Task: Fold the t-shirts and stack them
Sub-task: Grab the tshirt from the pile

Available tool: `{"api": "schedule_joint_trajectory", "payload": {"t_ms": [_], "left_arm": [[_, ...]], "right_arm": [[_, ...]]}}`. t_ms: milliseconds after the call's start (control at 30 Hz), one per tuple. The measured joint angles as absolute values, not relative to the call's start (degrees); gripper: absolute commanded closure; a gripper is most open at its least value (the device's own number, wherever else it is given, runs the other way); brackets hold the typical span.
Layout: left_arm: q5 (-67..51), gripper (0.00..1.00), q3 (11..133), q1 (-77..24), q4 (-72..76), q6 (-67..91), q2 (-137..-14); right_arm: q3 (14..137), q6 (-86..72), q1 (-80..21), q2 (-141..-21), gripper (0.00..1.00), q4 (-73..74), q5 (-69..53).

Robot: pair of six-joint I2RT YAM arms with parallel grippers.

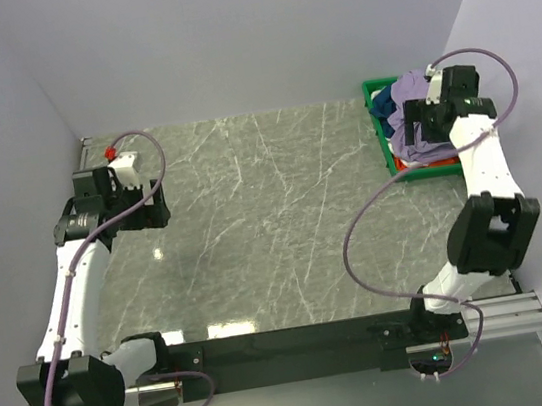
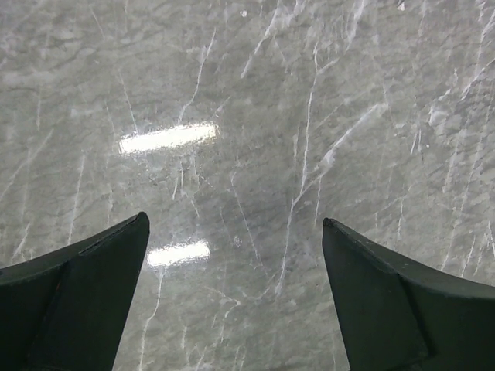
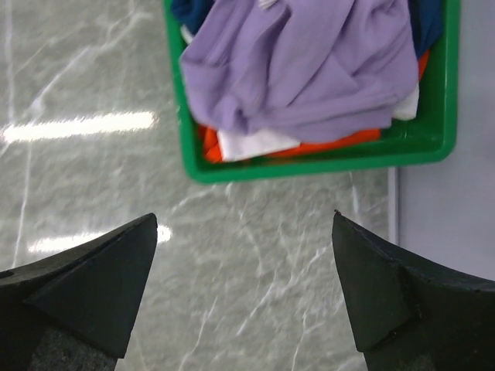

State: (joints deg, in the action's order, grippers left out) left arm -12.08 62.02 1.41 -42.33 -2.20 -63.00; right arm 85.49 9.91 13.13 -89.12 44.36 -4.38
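The t-shirts lie crumpled in a heap inside a green bin (image 3: 309,167) at the table's far right. A lavender shirt (image 3: 302,62) is on top, also seen in the top view (image 1: 407,93). Under it show a white garment (image 3: 251,143), an orange one (image 3: 340,141) and a navy one (image 3: 429,27). My right gripper (image 3: 244,224) is open and empty, hovering over bare table just before the bin's near rim; in the top view it (image 1: 410,129) sits above the bin. My left gripper (image 2: 236,224) is open and empty over bare marble at the far left (image 1: 155,205).
The grey marble table (image 1: 272,213) is walled at the back and both sides. The bin (image 1: 379,132) stands against the right wall. A small red and white fitting (image 1: 110,148) sits on top of my left gripper. A black rail (image 1: 291,342) runs along the near edge.
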Motion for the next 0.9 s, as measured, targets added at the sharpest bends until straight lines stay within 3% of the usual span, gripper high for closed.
{"api": "schedule_joint_trajectory", "payload": {"t_ms": [367,600,833,900], "left_arm": [[-12.12,0.01,62.02,1.41,-42.13,-2.11,-66.85],[-12.12,0.01,62.0,1.41,-41.5,-2.13,-68.14],[-12.62,0.01,62.02,1.41,-41.36,-2.09,-69.63],[-12.84,0.01,62.02,1.41,-41.41,-2.07,-69.76]], "right_arm": [[97.58,9.23,14.2,-108.95,0.03,41.91,-1.76],[107.63,8.43,14.68,-117.51,0.38,41.5,0.05],[115.28,8.78,16.03,-122.39,0.43,42.52,0.71],[116.49,8.84,16.62,-123.39,0.38,42.85,0.56]]}}
